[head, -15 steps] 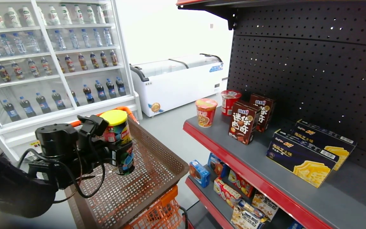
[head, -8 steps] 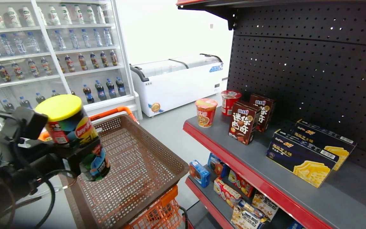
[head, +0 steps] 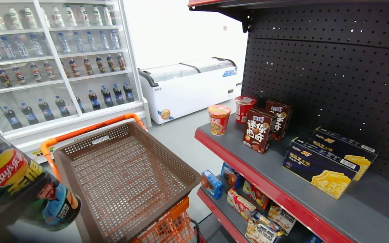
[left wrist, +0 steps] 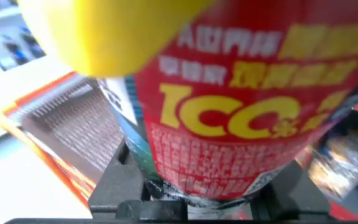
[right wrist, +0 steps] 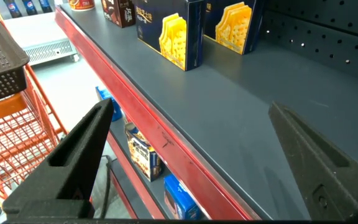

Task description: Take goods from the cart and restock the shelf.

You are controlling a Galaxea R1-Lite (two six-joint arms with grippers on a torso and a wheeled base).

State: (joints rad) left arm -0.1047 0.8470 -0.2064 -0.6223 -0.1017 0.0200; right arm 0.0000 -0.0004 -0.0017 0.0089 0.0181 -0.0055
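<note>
A tall chips can (head: 22, 189) with a yellow lid hangs at the lower left of the head view, tilted, to the left of the brown cart basket (head: 181, 165) and outside it. My left gripper (left wrist: 204, 190) is shut on the chips can (left wrist: 241, 106), whose red side fills the wrist view. My right gripper (right wrist: 191, 162) is open with nothing between its fingers. It hangs low over the grey shelf board (right wrist: 247, 106), near the board's red front edge. On the shelf (head: 248, 162) stand cup noodles (head: 218, 119), brown boxes (head: 259, 130) and blue cracker boxes (head: 319, 167).
The brown basket rides on an orange cart (head: 167, 226) left of the shelf. A lower shelf (head: 245, 202) holds several snack packs. Behind stand a drinks cooler (head: 56, 67) and a white chest freezer (head: 187, 87). The grey board right of the cracker boxes is bare.
My left arm has carried the chips can up out of the basket, then left and closer to the head camera. The shelf goods have not moved.
</note>
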